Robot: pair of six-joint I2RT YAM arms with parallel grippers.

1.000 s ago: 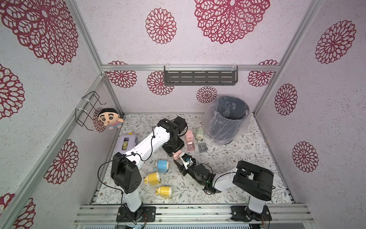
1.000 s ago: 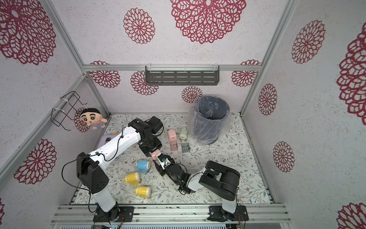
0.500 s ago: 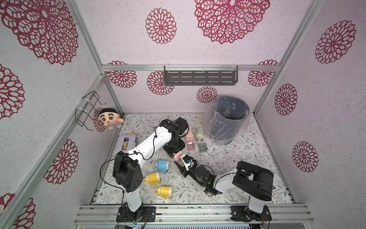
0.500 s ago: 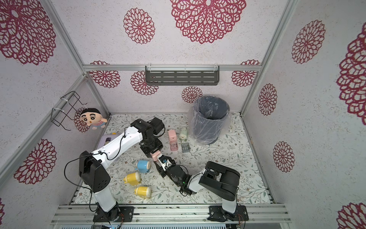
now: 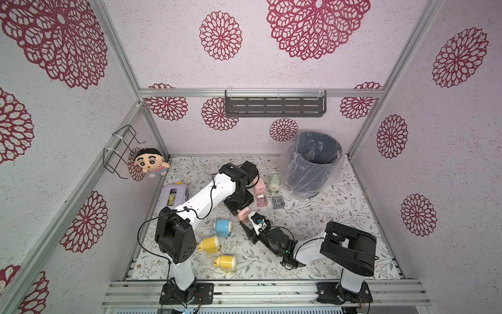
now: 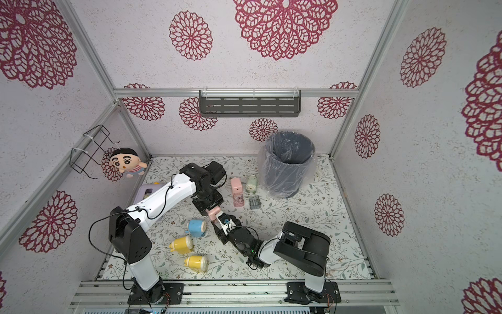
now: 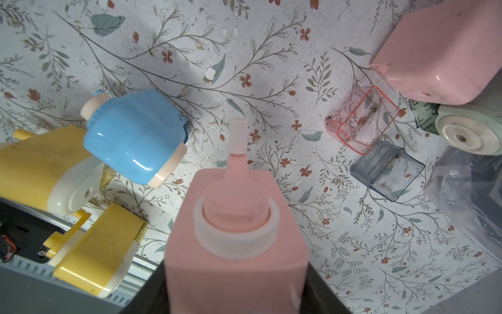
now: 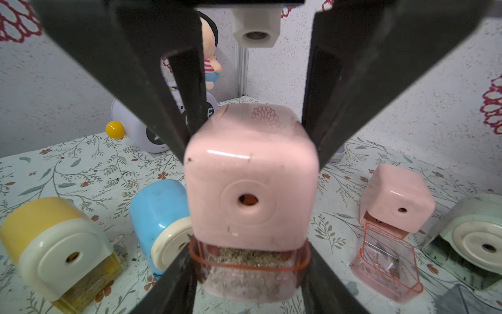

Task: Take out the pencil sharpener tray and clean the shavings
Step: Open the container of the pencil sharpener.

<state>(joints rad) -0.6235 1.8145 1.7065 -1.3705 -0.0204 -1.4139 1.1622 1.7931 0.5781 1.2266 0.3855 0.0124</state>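
Currently the left gripper (image 8: 251,130) is clenched from above on the pink sharpener (image 8: 252,190). Its clear tray (image 8: 248,274) sits in the base, packed with the shavings (image 8: 247,258). Whether the tray has started out I can't tell.

Right gripper (image 8: 248,284): its fingers (image 8: 173,277) flank the tray, one on each side. I can't tell if they pinch it or only stand beside it.

Risks as I judge them:
- A weak pinch on slick plastic: the fingers slide off and the tray stays seated.
- A tray that releases with a jerk: the full load scatters over the table (image 8: 81,168).
- The rounded pink body twisting in the left grip if I pull off-axis.
- The blue sharpener (image 8: 157,217) is just beside the tray; a wide move could knock it.
- The lined bin (image 5: 312,163) is well apart; any tilt on the carry spills flakes.
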